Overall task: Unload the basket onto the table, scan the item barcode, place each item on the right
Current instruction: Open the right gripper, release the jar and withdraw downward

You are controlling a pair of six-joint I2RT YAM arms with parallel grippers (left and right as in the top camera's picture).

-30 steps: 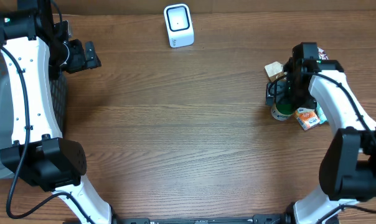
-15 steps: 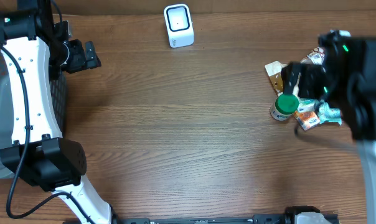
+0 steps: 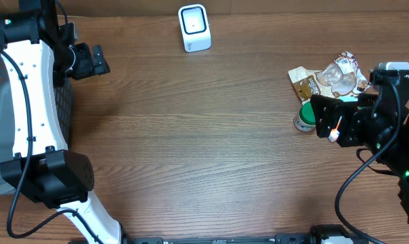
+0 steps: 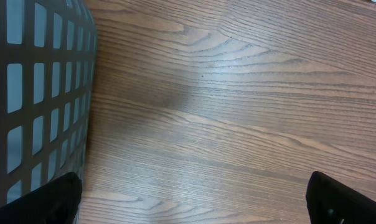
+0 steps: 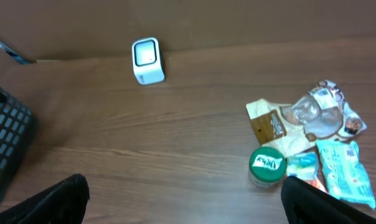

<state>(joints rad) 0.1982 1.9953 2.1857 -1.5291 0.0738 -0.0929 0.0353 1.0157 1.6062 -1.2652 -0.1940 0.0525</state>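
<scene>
The right arm hangs high over the table's (image 3: 204,135) right edge, its wrist tipped down and toward the centre. The right pincer (image 3: 326,120) is spread wide and holds nothing. Under it lie the green-lidded jar (image 5: 266,165) and a heap of packets (image 5: 312,118), touching one another. The white scanner (image 3: 194,27) stands well apart at the far edge. The left arm reaches along the left side, with the left pincer (image 3: 96,61) also spread and unladen, just beside the dark mesh basket (image 4: 38,93).

Jar (image 5: 266,165) beside packets (image 5: 312,118), scanner (image 5: 147,60) at far edge's middle
</scene>
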